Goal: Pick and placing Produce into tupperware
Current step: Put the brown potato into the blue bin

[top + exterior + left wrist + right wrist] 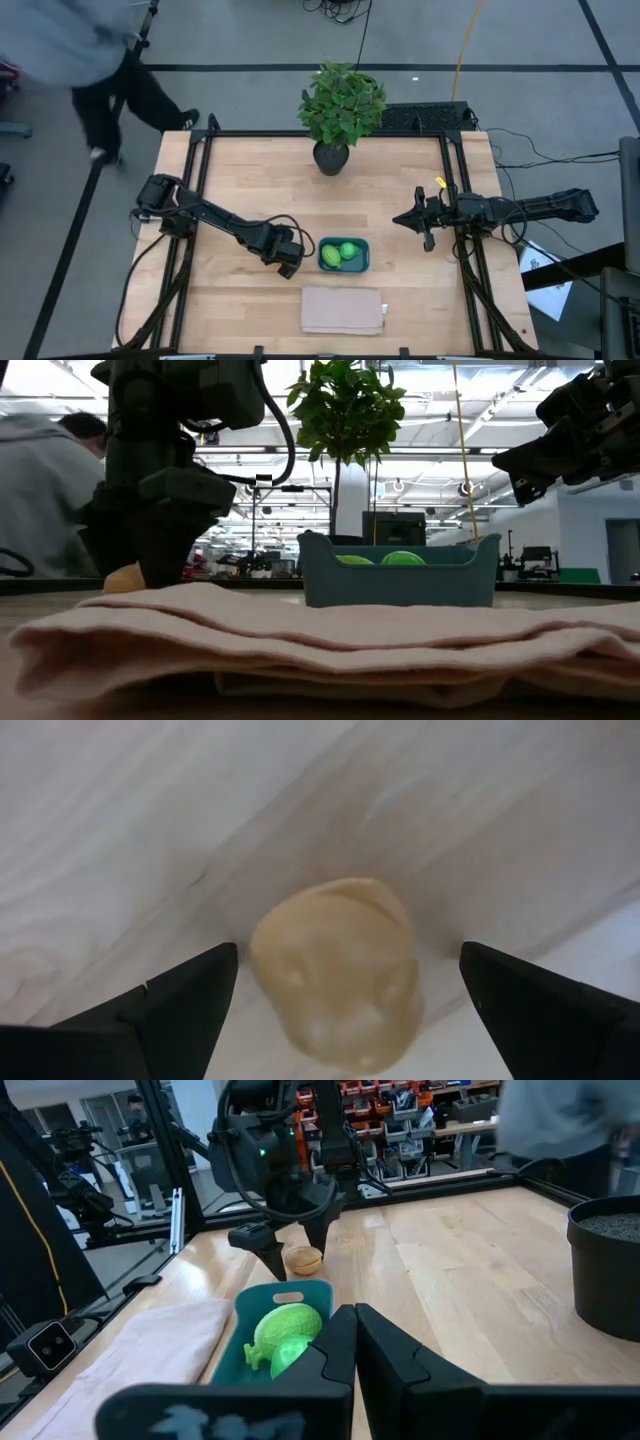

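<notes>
1. Overhead, a wooden table (250,190) carries everything; a leafy potted plant (340,110) stands at the middle of its far edge, and a person (90,60) is bent beyond the far left corner.
2. Next in size, a beige folded cloth (342,310) lies at the middle of the near edge.
3. The left arm reaches in from the left edge; the left gripper (287,258) is down at the table, just left of the tupperware. Its fingers (170,1010) are spread wide with nothing gripped.
4. The right gripper (412,219) waits raised near the right edge, its fingers pressed together and empty.
5. The teal tupperware (362,262) sits just behind the cloth, holding the green ball (347,250) and the yellow-green fruit (330,259).
6. The tan egg-like piece (340,970) rests on the wood between the left fingers, untouched.
7. Risk, as a judgement: the piece sits nearer one finger, so closing could nudge the rounded thing sideways and let it roll out. Carried low, it could also strike the tupperware's rim.
</notes>
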Controlling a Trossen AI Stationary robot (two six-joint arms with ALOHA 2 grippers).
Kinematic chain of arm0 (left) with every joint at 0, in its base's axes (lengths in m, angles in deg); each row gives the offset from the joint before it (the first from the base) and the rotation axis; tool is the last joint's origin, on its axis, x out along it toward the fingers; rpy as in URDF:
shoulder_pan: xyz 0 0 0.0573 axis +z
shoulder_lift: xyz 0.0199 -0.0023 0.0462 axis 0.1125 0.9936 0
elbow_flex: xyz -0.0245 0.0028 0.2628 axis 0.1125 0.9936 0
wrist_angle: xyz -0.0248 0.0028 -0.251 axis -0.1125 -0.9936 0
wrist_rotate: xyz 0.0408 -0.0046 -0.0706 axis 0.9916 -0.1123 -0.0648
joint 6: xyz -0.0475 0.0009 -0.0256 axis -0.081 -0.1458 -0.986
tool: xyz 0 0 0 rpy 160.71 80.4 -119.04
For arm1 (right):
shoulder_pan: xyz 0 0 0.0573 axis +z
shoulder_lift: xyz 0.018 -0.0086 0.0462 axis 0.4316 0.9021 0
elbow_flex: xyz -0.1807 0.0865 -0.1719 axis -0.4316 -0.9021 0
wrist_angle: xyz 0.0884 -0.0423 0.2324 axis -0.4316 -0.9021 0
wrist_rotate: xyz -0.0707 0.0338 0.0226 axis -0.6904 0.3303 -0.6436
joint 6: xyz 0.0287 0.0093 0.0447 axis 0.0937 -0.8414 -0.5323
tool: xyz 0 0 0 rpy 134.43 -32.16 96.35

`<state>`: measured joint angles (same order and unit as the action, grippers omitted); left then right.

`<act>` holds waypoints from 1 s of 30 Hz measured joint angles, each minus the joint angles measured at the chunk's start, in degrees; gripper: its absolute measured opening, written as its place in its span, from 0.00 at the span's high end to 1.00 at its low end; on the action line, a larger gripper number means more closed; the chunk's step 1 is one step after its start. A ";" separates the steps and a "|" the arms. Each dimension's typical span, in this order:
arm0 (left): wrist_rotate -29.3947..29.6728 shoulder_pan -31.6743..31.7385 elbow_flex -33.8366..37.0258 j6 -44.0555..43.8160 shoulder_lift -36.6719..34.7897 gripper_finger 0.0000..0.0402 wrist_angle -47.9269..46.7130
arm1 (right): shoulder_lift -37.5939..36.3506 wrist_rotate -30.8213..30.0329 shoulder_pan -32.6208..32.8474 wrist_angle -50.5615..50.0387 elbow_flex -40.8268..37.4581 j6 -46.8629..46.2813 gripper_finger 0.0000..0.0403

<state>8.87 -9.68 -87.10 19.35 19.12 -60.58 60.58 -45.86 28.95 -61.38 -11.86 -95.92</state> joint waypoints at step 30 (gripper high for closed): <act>-2.04 0.33 0.00 2.49 -0.24 0.54 0.10 | 0.02 0.00 0.00 0.02 -0.01 0.00 1.00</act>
<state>6.83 -9.35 -87.10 21.84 18.88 -60.48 60.60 -45.86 28.95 -61.35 -11.87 -95.92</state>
